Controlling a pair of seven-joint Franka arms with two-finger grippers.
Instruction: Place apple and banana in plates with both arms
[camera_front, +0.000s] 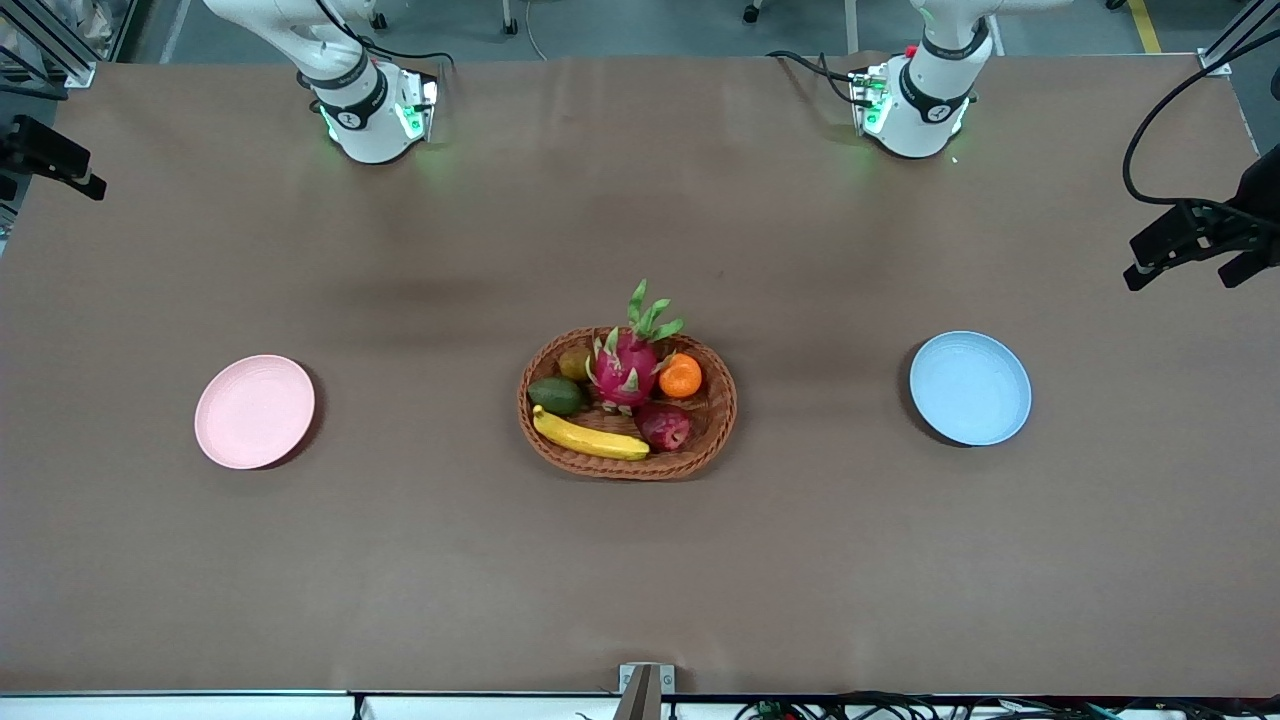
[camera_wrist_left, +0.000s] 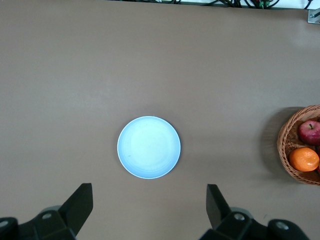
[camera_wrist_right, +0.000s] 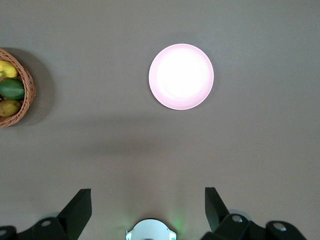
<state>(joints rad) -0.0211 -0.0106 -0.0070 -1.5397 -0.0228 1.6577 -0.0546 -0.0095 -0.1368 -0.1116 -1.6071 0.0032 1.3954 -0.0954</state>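
Observation:
The dark red apple (camera_front: 663, 425) and the yellow banana (camera_front: 590, 437) lie in a brown wicker basket (camera_front: 710, 440) at the table's middle, on its side nearer the front camera. The pale pink plate (camera_front: 254, 410) sits toward the right arm's end, the light blue plate (camera_front: 970, 388) toward the left arm's end; nothing lies on either. My left gripper (camera_wrist_left: 148, 205) hangs open and holds nothing, high over bare table beside the blue plate (camera_wrist_left: 149, 147); the apple (camera_wrist_left: 310, 131) shows at that view's edge. My right gripper (camera_wrist_right: 147, 207) is open with nothing in it, high over bare table, with the pink plate (camera_wrist_right: 181, 76) in view.
The basket also holds a pink dragon fruit (camera_front: 625, 365), an orange (camera_front: 680, 377), a dark green avocado (camera_front: 555, 395) and a yellowish fruit (camera_front: 573, 362). My black grippers (camera_front: 1200, 235) overhang both ends of the table. The arm bases (camera_front: 375, 115) stand along the edge farthest from the front camera.

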